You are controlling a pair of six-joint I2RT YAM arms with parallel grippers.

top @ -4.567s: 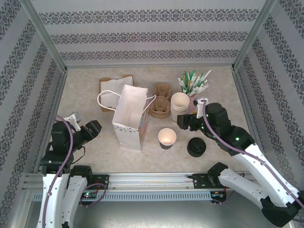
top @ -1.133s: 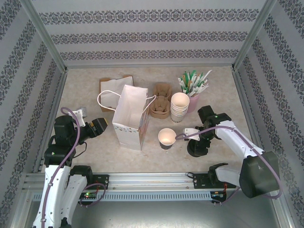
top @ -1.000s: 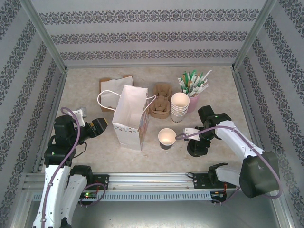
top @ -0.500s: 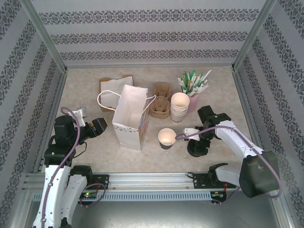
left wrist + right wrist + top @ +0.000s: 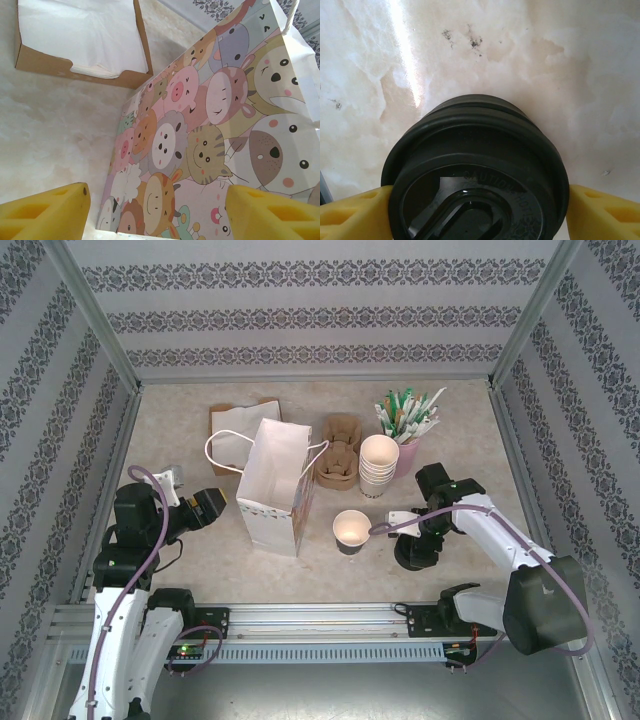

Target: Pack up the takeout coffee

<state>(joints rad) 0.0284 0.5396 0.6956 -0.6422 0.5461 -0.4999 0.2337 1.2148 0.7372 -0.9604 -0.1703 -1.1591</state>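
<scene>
Right gripper (image 5: 416, 551) dropped onto squat black plastic lid stack (image 5: 475, 150), jaws astride, grip unclear. Lidding: next, peel one lid for open cream paper cup (image 5: 352, 528).

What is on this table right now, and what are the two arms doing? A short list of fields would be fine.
Single cup: upright, no lid, near the table's middle
Lid stack: black, right of the cup
Paper bag: standing upright, left of the cup
Behind them: napkin box, cup carriers, stacked cups, pink holder of green-and-white sticks
Left gripper: open, empty, facing the bag
Right gripper: fingers on either side of the top lid; grip unclear
</scene>
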